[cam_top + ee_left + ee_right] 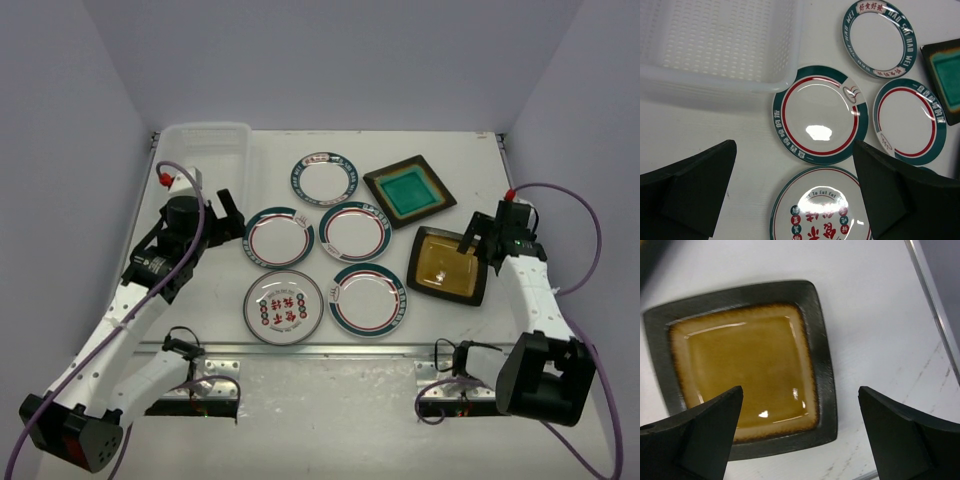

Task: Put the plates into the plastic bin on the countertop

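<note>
Left claw (795,146), wide open, hangs above a round plate (820,120) beside the bin (715,82) at upper left; right claw (801,390), equally wide, should straddle one rim of the amber plate (750,365) before closing.

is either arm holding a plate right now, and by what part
Nothing is held. The left gripper hangs open over a round plate; the right gripper hangs open over the amber square plate.

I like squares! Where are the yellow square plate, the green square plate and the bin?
amber square plate (747,367), right wrist view, on its shiny amber centre.
teal square plate (409,192), top external view, on its teal centre.
plastic bin (725,40), left wrist view, on its bare floor.
</note>
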You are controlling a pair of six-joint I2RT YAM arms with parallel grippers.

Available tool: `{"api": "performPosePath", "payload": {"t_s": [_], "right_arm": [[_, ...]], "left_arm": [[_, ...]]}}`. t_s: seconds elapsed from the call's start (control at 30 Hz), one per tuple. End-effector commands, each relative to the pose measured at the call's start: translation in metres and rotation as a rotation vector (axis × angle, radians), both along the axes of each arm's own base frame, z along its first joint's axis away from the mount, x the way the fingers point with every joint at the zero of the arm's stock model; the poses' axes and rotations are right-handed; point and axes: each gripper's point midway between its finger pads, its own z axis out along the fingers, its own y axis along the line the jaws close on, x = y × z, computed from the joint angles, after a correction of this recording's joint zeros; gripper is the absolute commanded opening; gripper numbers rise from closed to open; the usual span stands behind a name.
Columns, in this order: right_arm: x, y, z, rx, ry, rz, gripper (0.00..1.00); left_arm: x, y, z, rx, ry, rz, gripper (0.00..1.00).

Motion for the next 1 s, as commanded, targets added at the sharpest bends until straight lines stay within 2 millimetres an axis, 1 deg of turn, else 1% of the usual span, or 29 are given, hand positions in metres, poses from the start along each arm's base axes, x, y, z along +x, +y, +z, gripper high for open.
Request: {"api": "performPosePath", "payload": {"t_s": [0.0, 0.1, 0.17, 0.2, 0.23, 0.27, 0.3, 0.33, 0.4, 0.47, 0.5, 0.53, 0.6, 0.7, 0.87, 0.9, 0.93, 0.97], "right_arm": [[0.012, -0.006, -0.018, 0.128, -0.049, 0.042, 0.99], [0.009, -0.012, -0.029, 0.183, -0.013, 0.010, 0.99], [0.006, -0.014, -0.043, 0.210, -0.006, 0.017, 0.99], [0.009, -0.014, -0.044, 0.230, -0.019, 0.024, 0.99], [0.007, -0.011, -0.053, 0.260, -0.007, 0.034, 0.99], [0.012, -0.003, -0.061, 0.323, -0.030, 0.074, 0.98], [0.008, -0.001, -0.077, 0.364, 0.010, 0.070, 0.96], [0.007, -0.002, -0.080, 0.376, 0.022, 0.064, 0.96], [0.003, -0.006, -0.095, 0.384, 0.078, 0.074, 0.93], [0.004, -0.004, -0.102, 0.422, 0.062, 0.098, 0.90], [0.006, -0.003, -0.102, 0.433, 0.047, 0.114, 0.88], [0.006, -0.002, -0.106, 0.442, 0.055, 0.130, 0.86], [0.007, 0.002, -0.111, 0.469, 0.068, 0.172, 0.77], [0.013, 0.010, -0.112, 0.529, 0.072, 0.230, 0.56], [0.005, 0.009, -0.122, 0.540, 0.138, 0.223, 0.34], [0.004, 0.008, -0.123, 0.543, 0.145, 0.218, 0.27], [0.005, 0.007, -0.124, 0.547, 0.152, 0.212, 0.17], [0.006, 0.006, -0.124, 0.547, 0.153, 0.207, 0.09]], "left_arm": [[0.002, -0.008, -0.004, 0.004, 0.023, -0.039, 1.00], [0.001, -0.008, -0.004, 0.007, 0.023, -0.044, 1.00], [0.000, -0.004, -0.001, 0.022, 0.014, -0.022, 1.00], [0.000, -0.005, -0.001, 0.022, 0.012, -0.028, 1.00], [-0.001, -0.007, -0.001, 0.023, 0.012, -0.034, 1.00], [-0.002, -0.011, -0.002, 0.028, 0.017, -0.050, 1.00], [-0.003, -0.014, -0.003, 0.033, 0.020, -0.058, 1.00], [-0.004, -0.016, -0.003, 0.036, 0.023, -0.063, 1.00], [-0.006, -0.020, -0.004, 0.048, 0.026, -0.075, 1.00], [-0.008, -0.026, -0.003, 0.055, 0.022, -0.090, 1.00], [-0.009, -0.027, -0.003, 0.058, 0.022, -0.095, 1.00], [-0.010, -0.028, -0.003, 0.062, 0.021, -0.096, 1.00], [-0.012, -0.032, -0.002, 0.066, 0.019, -0.105, 1.00], [-0.014, -0.035, -0.001, 0.067, 0.016, -0.114, 1.00], [-0.016, -0.036, -0.001, 0.074, 0.017, -0.111, 1.00], [-0.016, -0.037, -0.001, 0.074, 0.018, -0.114, 1.00], [-0.016, -0.038, -0.001, 0.074, 0.019, -0.117, 1.00], [-0.016, -0.038, -0.001, 0.074, 0.019, -0.118, 1.00]]}}
